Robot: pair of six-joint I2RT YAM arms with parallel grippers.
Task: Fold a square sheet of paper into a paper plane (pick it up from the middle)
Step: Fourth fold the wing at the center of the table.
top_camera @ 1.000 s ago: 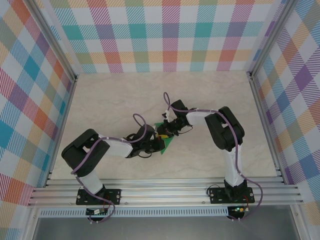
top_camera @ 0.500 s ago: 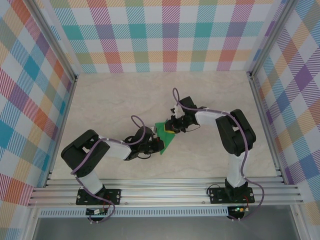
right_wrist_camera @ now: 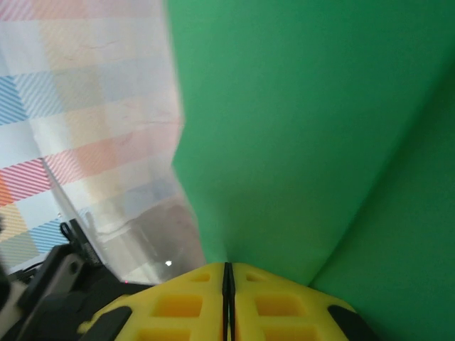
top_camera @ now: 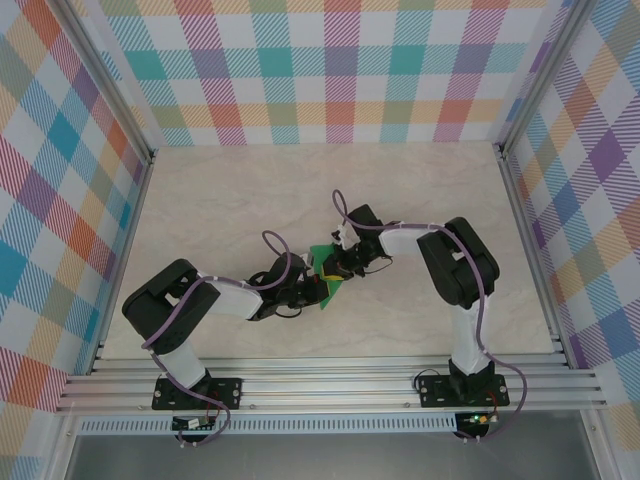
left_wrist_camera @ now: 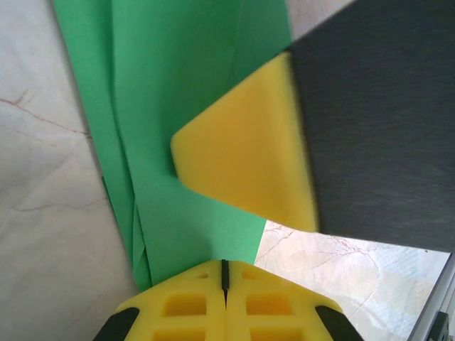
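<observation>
The left gripper [left_wrist_camera: 225, 278] had its two yellow jaw halves pressed together along their seam, and the folded green sheet of paper [left_wrist_camera: 178, 85] ran straight down into that seam, so it was pinching the near edge of the sheet. The right gripper [right_wrist_camera: 226, 275] looked the same from its own wrist: halves met on one line, sliding shut over the top of the paper [right_wrist_camera: 298, 128], which rose from the seam and bent along a soft diagonal fold. From the left wrist, a yellow pad [left_wrist_camera: 249, 163] of the right gripper, on its black finger body, lay flat against the top of the sheet just beyond the left jaws. The paper there showed several overlapping layers along its left side (at least three stacked edges), with the marble-patterned tabletop [left_wrist_camera: 43, 213] beside it. The sheet rested on the table. From above, the left gripper [top_camera: 308, 288] and the right gripper [top_camera: 343, 266] met nose to nose near the middle of the tabletop [top_camera: 250, 200], the green sheet [top_camera: 328, 285] showing between them. Plaid walls [top_camera: 330, 70] enclosed the table on three sides.
</observation>
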